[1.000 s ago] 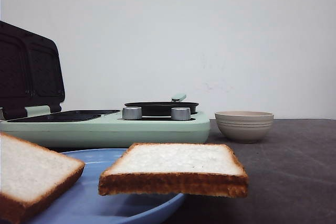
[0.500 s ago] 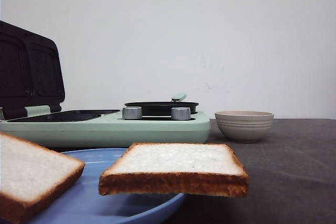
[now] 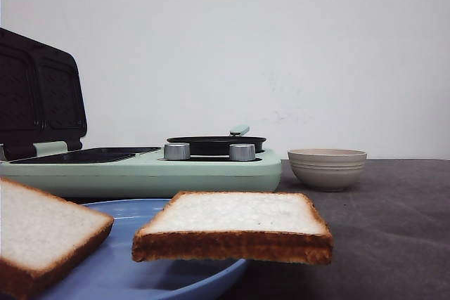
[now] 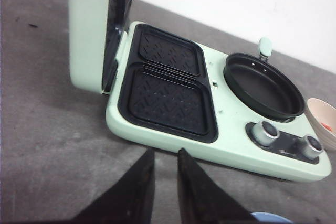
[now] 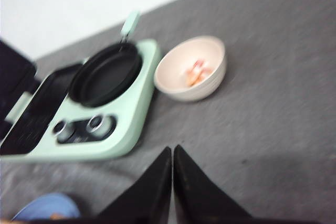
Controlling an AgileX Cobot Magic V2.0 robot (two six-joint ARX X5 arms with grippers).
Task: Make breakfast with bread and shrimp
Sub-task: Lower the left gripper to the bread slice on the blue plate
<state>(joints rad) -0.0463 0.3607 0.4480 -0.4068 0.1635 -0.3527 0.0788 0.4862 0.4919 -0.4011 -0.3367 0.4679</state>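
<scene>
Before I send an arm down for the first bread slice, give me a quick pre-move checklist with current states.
1. Sandwich maker lid up, grill plates bare: ok.
2. Both bread slices on the blue plate: ok; the nearer-centre slice overhangs the rim.
3. Left gripper slightly open, holding nothing: ok.
4. Right gripper shut, holding nothing: not ok for grasping.
5. Bowl holds orange pieces, apparently shrimp: ok.
6. Heater on or off: cannot tell.

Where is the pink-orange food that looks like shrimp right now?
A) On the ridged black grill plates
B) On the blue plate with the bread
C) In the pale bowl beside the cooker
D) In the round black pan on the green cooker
C: in the right wrist view, pinkish-orange pieces lie inside the pale bowl beside the green cooker, while the round black pan is bare.
</scene>
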